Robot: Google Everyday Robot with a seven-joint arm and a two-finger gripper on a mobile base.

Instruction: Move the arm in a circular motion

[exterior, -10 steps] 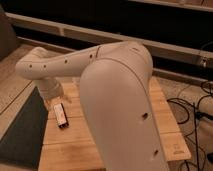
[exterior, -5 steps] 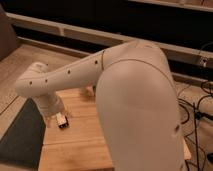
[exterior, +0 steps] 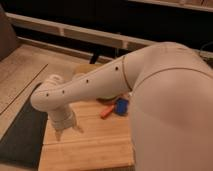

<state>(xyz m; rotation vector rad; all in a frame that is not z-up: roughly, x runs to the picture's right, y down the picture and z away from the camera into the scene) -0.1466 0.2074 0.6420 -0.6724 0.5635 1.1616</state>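
Note:
The arm (exterior: 150, 90) is large, glossy and off-white. Its thick upper segment fills the right side of the camera view, and a tubular forearm (exterior: 85, 87) with small dark screw holes reaches left to a rounded joint (exterior: 47, 95). From that joint the wrist turns down to the narrow gripper (exterior: 67, 130). The gripper hangs well above the left part of the wooden table (exterior: 90, 147) and holds nothing that I can see.
A blue object (exterior: 121, 106), an orange-red one (exterior: 106, 111) and a bit of green (exterior: 102, 99) lie on the table, partly hidden under the forearm. A dark mat (exterior: 22, 132) lies left of the table. A long ledge (exterior: 75, 32) runs along the back.
The forearm and gripper have swung lower and toward the table's middle. The small dark object next to the gripper earlier is out of sight, and the blue and orange objects now show.

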